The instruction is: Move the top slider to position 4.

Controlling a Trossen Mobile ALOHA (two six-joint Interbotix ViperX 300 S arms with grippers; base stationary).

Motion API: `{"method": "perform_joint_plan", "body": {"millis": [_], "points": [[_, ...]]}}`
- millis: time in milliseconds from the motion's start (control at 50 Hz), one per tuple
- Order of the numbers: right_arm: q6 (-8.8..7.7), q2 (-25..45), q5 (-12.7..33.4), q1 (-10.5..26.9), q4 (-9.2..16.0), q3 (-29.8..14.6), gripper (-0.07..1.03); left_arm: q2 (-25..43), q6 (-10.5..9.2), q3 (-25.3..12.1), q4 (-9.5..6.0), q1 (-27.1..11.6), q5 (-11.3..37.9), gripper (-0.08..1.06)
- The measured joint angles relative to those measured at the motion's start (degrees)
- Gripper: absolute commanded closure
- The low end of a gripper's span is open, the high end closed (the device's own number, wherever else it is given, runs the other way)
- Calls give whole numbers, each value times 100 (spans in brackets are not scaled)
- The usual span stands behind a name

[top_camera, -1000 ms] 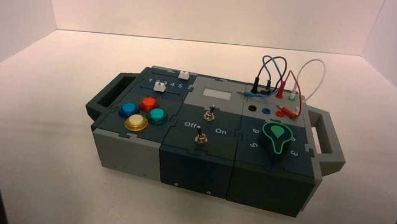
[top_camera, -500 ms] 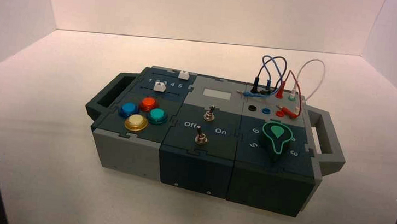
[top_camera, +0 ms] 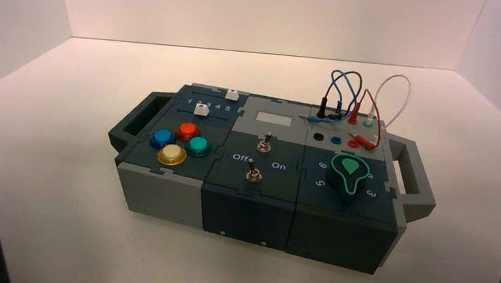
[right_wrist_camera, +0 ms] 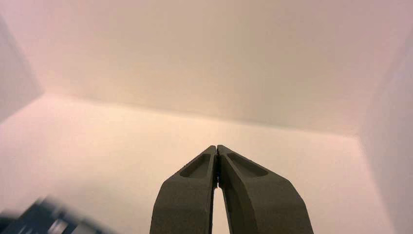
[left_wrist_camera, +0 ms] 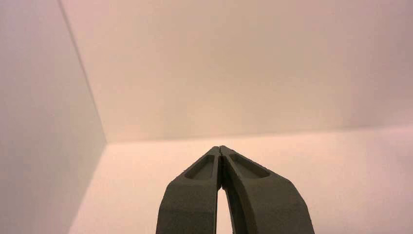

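Observation:
The box (top_camera: 160,192) stands in the middle of the white floor in the high view. The top slider (top_camera: 232,95) is a small white knob at the far edge of the box's left dark panel. A second white knob (top_camera: 201,110) sits nearer to me, with a row of tiny white digits between them, position 4 (top_camera: 218,107) among them. My left gripper (left_wrist_camera: 220,147) is shut on nothing and faces the bare wall, far from the box. My right gripper (right_wrist_camera: 216,146) is likewise shut and empty. Both arms show at the near corners.
Four round coloured buttons (top_camera: 180,141) sit at the box's near left. Two toggle switches (top_camera: 254,173) stand in the middle, and a green dial (top_camera: 349,173) is at the right. Looped wires (top_camera: 356,100) rise at the far right. Handles (top_camera: 414,174) jut from both ends.

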Motion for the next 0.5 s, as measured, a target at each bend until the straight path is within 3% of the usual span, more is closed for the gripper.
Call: {"method": "perform_joint_plan", "body": {"millis": [220,380,500], "points": [[9,870,606,958,70,-334,99,800,9,-431,9,-316,1081,100],[9,1125,817,1318,141,-483,99,1371,9,-677,9,-580,1705,100],[9,1178,1046,1529,378,-589,99,1758,35,-870,9,-896,2118,100]]}}
